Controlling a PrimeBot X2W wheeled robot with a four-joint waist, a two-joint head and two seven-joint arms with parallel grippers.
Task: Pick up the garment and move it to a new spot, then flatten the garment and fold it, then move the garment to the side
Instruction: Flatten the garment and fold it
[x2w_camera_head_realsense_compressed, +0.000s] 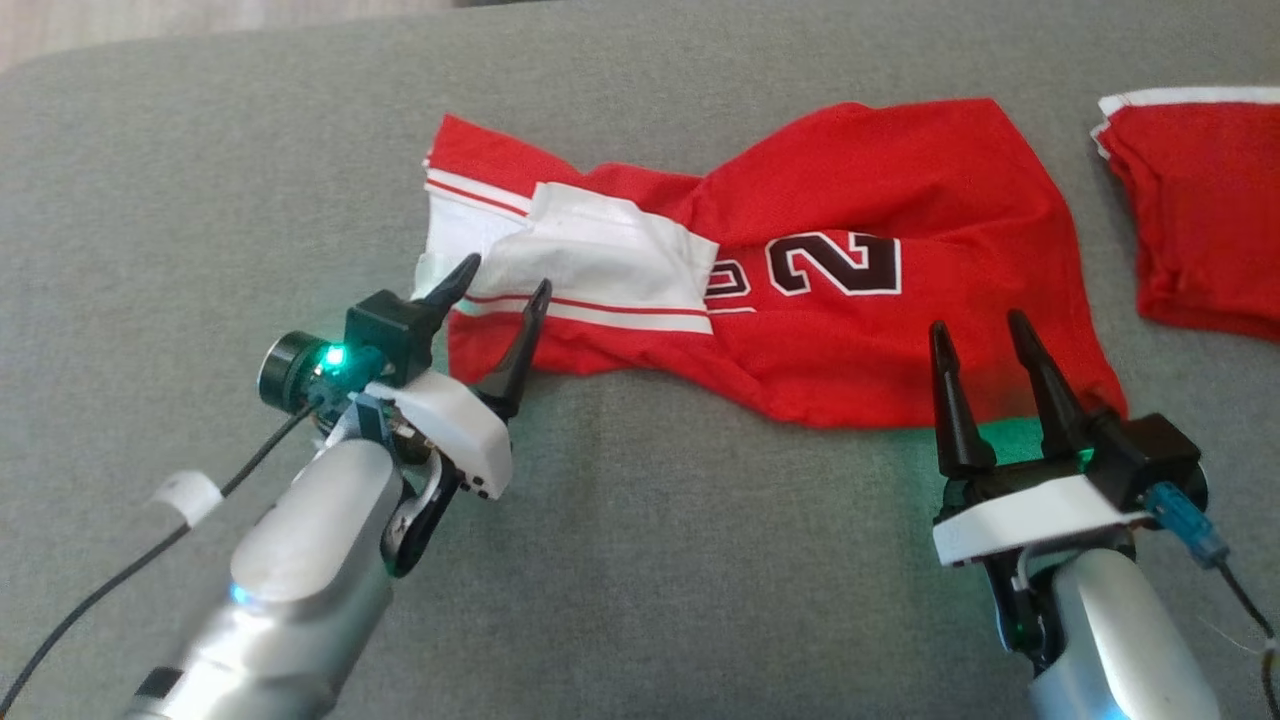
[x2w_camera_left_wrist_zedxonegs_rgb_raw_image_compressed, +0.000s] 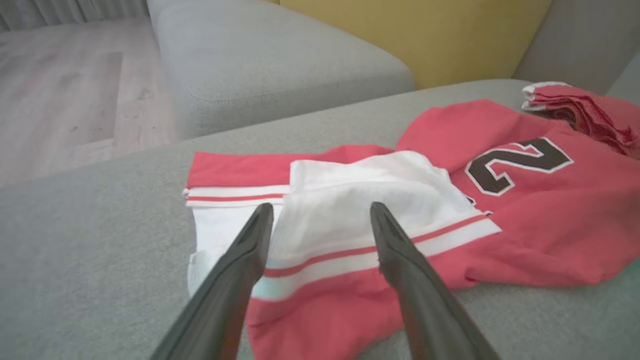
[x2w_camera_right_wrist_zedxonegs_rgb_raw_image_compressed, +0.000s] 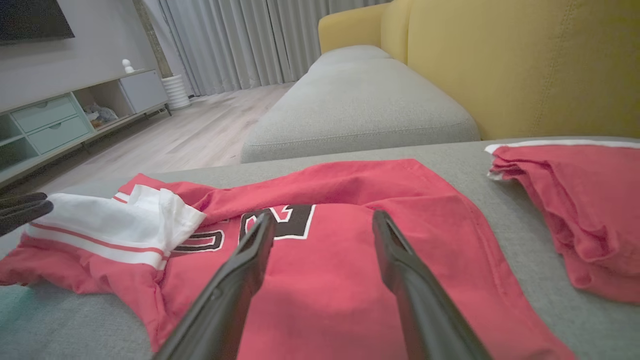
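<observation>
Lying crosswise, the garment (x2w_camera_head_realsense_compressed: 830, 340) points its white end left; left pincer (x2w_camera_head_realsense_compressed: 506, 275) and right pincer (x2w_camera_head_realsense_compressed: 978, 323) gape.

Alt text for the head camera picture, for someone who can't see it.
A crumpled red-and-white jersey lies on a grey cushion. Both grippers are open: the left gripper at its white end, the right gripper at its near red edge. A second red garment lies at right.
</observation>
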